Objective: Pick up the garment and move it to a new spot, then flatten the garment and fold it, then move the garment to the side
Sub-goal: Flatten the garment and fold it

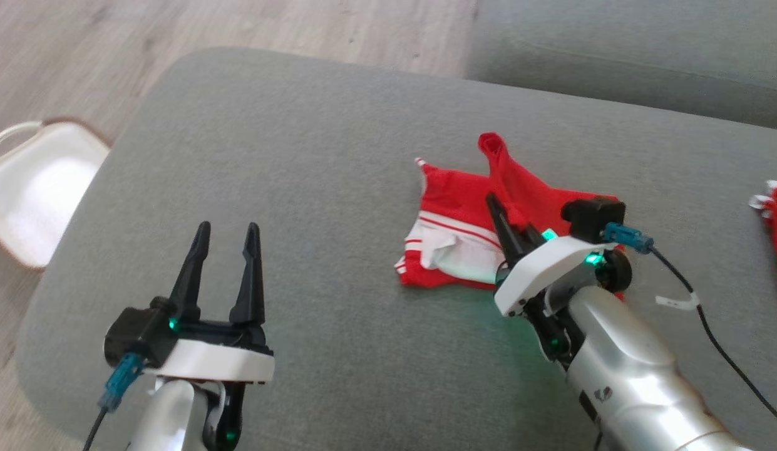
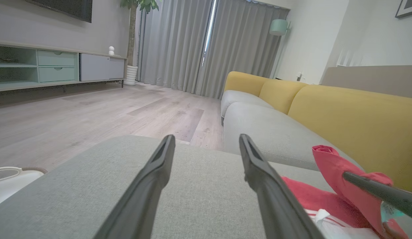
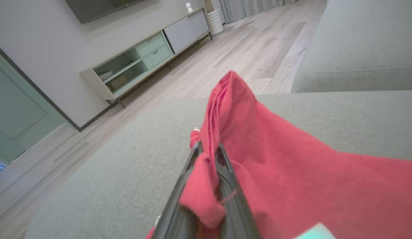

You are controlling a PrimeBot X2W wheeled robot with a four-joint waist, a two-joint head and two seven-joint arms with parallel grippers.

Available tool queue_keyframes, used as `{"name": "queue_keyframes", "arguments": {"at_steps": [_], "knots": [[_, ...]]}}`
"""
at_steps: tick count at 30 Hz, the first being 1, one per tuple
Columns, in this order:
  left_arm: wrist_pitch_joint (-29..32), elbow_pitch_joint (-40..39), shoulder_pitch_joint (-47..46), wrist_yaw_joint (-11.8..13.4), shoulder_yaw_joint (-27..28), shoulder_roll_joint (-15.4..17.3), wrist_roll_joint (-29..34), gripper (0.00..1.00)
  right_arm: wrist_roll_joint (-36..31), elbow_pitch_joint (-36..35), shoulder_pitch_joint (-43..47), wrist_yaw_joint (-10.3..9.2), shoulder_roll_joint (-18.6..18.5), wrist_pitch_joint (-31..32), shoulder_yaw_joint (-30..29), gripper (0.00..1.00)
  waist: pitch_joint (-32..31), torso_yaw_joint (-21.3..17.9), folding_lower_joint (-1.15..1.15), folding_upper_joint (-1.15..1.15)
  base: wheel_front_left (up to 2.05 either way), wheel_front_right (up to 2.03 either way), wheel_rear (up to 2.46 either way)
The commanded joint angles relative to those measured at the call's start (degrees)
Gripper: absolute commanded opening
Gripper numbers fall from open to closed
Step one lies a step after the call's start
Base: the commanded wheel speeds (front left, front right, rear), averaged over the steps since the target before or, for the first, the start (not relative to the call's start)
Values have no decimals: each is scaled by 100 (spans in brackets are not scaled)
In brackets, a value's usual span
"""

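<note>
Head view: we saw the garment on the grey cushion, one red fold pinched up.
Right hand: clamped on that fold.
Left hand: fingers apart, holding nothing; garment well to its right.

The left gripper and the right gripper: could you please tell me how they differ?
The left gripper has open jaws holding nothing; the right gripper has jaws shut on the red garment. The left gripper is over bare grey cushion; the right gripper is over the garment. Both have long dark jaws.
</note>
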Motion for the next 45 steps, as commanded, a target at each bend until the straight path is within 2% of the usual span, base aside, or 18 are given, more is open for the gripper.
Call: {"name": "queue_keyframes", "arguments": {"at_steps": [1,10,11,12,18,22,28,29,36,40,45], "knots": [[-53,-161,-273,9,156,70,-16,100,87,-106,-228,37,64,-98,149,0,90,150,0,0,0,0,0],[-53,-96,-381,9,29,43,-51,100,672,231,-355,37,64,-286,832,0,199,458,0,0,0,0,0],[-53,-90,-391,9,26,41,-53,100,746,209,-370,37,64,-310,940,46,202,469,0,0,0,0,0],[-53,-85,-398,9,31,41,-54,100,843,194,-378,37,64,-342,1009,100,199,469,0,0,0,0,0],[-53,-78,-379,9,160,61,-38,100,1123,249,-568,37,64,-498,1246,100,140,241,0,0,0,0,0],[-53,-142,-353,9,278,76,-29,100,933,257,-762,37,64,-529,1059,100,80,-83,0,0,0,0,0],[-54,-255,-321,9,437,22,40,100,-807,-204,-702,37,64,-533,-278,100,8,-594,0,0,0,0,0],[-54,-255,-321,9,437,22,40,100,-807,-204,-702,37,64,-533,-278,100,8,-594,0,0,0,0,0],[-54,-344,-284,9,504,-48,83,100,-2844,-1236,231,37,61,-534,-1998,100,-86,-1000,0,0,0,0,0],[-54,-374,-220,9,567,-86,133,100,-3331,-2011,861,37,63,-534,-2480,100,-124,-1128,0,0,0,0,0],[-54,-414,-67,9,673,-147,234,100,-3365,-2757,1539,37,63,-534,-2748,100,-134,-1217,0,0,0,0,0]]}}
